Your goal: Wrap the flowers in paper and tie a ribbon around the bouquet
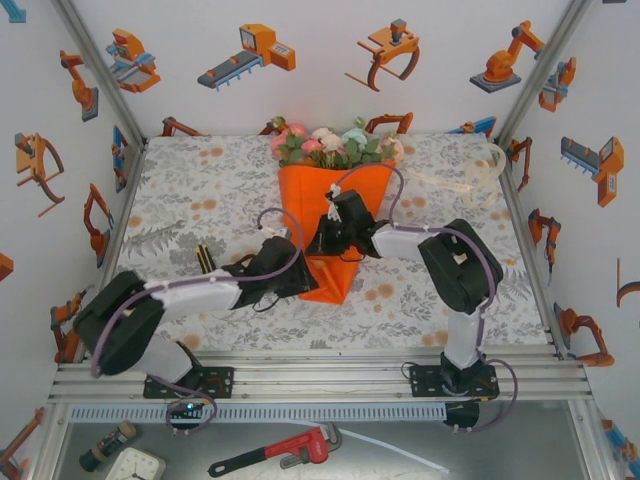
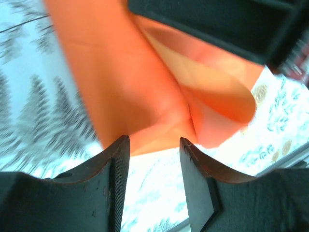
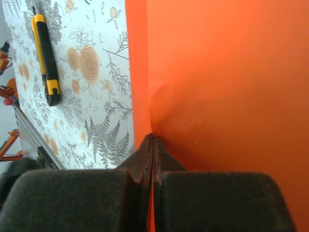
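The orange paper [image 1: 340, 190] lies folded as a cone in the middle of the table, with the pink, white and green flowers [image 1: 335, 146] sticking out of its far end. My right gripper [image 1: 327, 238] rests on the cone's middle. In the right wrist view it [image 3: 152, 137] is shut on a fold of the paper [image 3: 222, 87]. My left gripper [image 1: 306, 278] sits at the cone's lower left edge. Its jaws [image 2: 154, 142] stand open and bare, with the paper [image 2: 135, 82] just beyond the tips. The cream ribbon [image 1: 478, 176] lies loose at the back right.
A yellow-and-black utility knife [image 1: 205, 258] [image 3: 46, 53] lies on the floral tablecloth [image 1: 200, 190] left of the left gripper. A red pipe wrench [image 1: 285, 450] and small objects lie below the table's near rail. Sticker-covered walls close in three sides.
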{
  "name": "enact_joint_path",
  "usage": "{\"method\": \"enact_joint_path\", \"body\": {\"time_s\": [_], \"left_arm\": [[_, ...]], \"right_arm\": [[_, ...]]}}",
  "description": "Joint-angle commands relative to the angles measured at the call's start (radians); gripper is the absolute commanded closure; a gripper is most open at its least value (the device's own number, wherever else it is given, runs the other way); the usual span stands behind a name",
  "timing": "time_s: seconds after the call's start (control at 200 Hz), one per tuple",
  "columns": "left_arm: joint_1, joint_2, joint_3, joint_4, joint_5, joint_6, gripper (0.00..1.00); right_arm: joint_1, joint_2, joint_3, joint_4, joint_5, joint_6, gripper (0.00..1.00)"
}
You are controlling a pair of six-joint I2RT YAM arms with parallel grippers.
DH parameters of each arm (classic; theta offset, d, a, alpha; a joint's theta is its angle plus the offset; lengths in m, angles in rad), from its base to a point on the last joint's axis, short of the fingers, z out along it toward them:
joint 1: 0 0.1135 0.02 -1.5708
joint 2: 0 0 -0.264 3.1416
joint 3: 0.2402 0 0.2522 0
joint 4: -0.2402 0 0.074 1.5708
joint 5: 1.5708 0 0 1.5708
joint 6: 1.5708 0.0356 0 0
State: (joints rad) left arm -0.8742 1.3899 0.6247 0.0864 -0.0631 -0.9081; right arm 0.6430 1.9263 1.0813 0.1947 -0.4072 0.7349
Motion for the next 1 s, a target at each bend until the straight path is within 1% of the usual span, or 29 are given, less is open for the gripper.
{"method": "enact_joint_path", "body": {"time_s": [0.0, 0.07, 0.145, 0.21, 0.29, 0.406, 0.471, 0.531, 0.571, 0.611, 0.781, 0.851, 0.936, 0.996], "left_arm": [[0.002, -0.157, -0.017, -0.115, -0.084, -0.004, 0.52], [0.017, -0.215, -0.023, -0.119, -0.068, -0.033, 0.50], [0.039, -0.209, -0.008, -0.090, -0.015, -0.073, 0.49], [0.041, -0.154, 0.020, -0.038, 0.048, -0.076, 0.48], [0.043, -0.058, 0.069, -0.012, 0.095, -0.089, 0.47], [0.056, 0.044, 0.078, 0.122, 0.183, -0.153, 0.40], [0.058, 0.083, 0.084, 0.138, 0.192, -0.174, 0.39], [0.058, 0.103, 0.091, 0.104, 0.177, -0.177, 0.40], [0.058, 0.109, 0.092, 0.077, 0.159, -0.182, 0.43], [0.061, 0.115, 0.089, 0.070, 0.146, -0.186, 0.49], [0.069, 0.140, 0.076, 0.066, 0.123, -0.202, 0.84], [0.070, 0.147, 0.059, 0.076, 0.124, -0.223, 1.00], [0.072, 0.155, 0.024, 0.102, 0.124, -0.262, 1.00], [0.072, 0.161, 0.006, 0.096, 0.115, -0.293, 1.00]], "right_arm": [[0.001, 0.022, 0.035, -0.005, -0.006, -0.025, 0.98], [0.002, 0.031, 0.039, -0.008, -0.003, -0.027, 0.98], [0.001, 0.034, 0.044, -0.008, -0.003, -0.022, 0.98], [0.001, 0.036, 0.050, -0.012, 0.000, -0.014, 0.98], [0.001, 0.036, 0.051, -0.011, -0.002, 0.000, 0.98], [0.001, 0.031, 0.047, -0.012, -0.004, 0.001, 0.98], [0.001, 0.029, 0.044, -0.014, -0.008, 0.000, 0.98], [0.001, 0.028, 0.044, -0.018, -0.009, -0.001, 0.98], [0.001, 0.025, 0.042, -0.017, -0.008, -0.002, 0.98], [0.001, 0.023, 0.041, -0.016, -0.008, -0.002, 0.98], [0.001, 0.017, 0.040, -0.022, -0.004, -0.011, 0.98], [0.001, 0.014, 0.049, -0.035, -0.005, -0.015, 0.93], [0.000, -0.010, 0.080, -0.098, -0.002, -0.026, 0.82], [-0.002, -0.041, 0.106, -0.151, 0.015, -0.040, 0.76]]}}
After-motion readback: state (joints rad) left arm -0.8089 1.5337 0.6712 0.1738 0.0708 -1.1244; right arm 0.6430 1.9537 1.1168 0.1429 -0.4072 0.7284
